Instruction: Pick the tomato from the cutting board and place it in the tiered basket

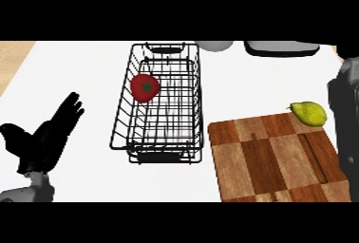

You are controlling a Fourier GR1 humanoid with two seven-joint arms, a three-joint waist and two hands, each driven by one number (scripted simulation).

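fingers straight on left hand; right hand unseen; tomato in tiered basket.

A yellow-green pear-like fruit lay at the far right corner of the wooden board, overlapping its edge, on a white counter. A strip of pale wood surface showed at the counter's far left. At the far edge sat a grey rounded object and a grey-and-black appliance, both partly cut off.
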